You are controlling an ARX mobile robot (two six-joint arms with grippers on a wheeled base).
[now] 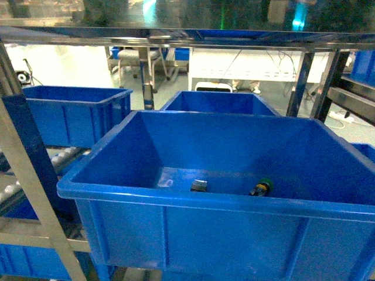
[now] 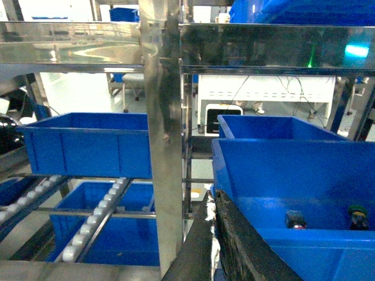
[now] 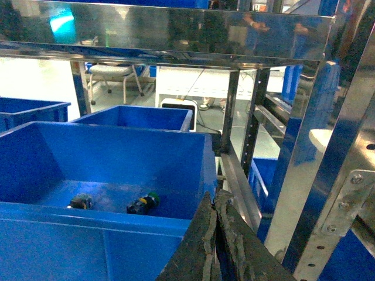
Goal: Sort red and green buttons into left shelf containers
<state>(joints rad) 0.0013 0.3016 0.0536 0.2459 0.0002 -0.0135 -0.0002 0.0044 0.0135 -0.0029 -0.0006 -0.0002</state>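
green-capped dark-bodied push-button (image 1: 261,188) lies on floor of big deep bright-blue plastic tote (image 1: 176,199), beside small red button. my left tool (image 2: 215,202) and right tool (image 3: 214,202) both pressed together, empty, outside tote rim. risk: deep wall fouling my reach.

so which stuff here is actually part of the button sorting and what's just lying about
Part of the job:
- green button
- red button
- front tote holding the parts
- blue tote on the left shelf
- both grippers, shut and empty: left gripper, right gripper

Just lying about:
- rear tote
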